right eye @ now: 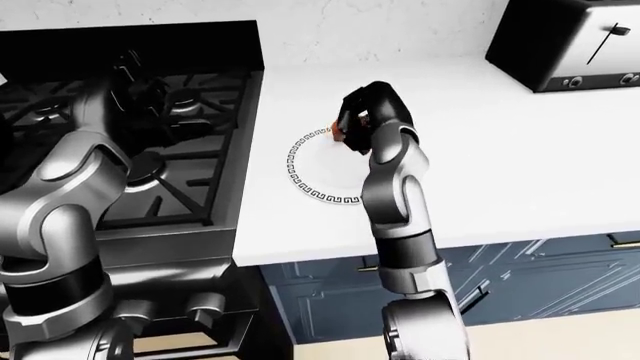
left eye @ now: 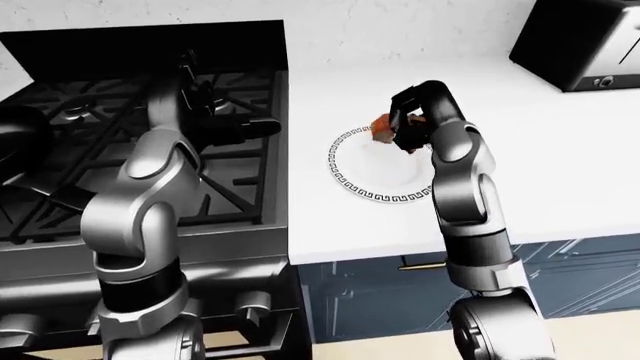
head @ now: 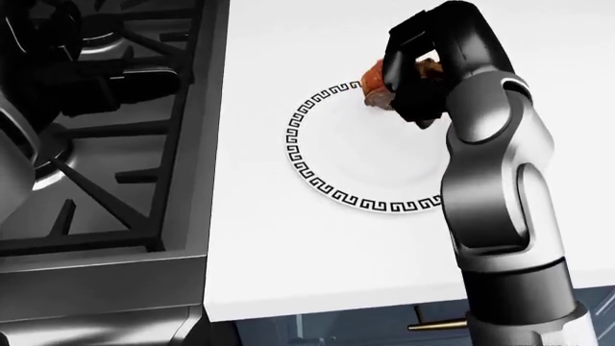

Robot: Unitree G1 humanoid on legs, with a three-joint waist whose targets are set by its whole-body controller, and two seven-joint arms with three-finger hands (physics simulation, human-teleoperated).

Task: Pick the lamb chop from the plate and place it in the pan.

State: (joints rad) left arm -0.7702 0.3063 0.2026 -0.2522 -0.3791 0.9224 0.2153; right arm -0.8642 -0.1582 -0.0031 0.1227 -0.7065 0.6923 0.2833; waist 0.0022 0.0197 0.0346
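The right hand (head: 409, 79) holds the lamb chop (head: 377, 81) over the plate's (head: 317, 180) upper edge in the head view, the plate sits on the countertop (head: 288, 245), and the stove (head: 106, 144) lies to the hand's left.

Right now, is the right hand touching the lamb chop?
Touching. In the head view the right hand has its black fingers closed round the lamb chop, which sits at the upper rim of the plate.
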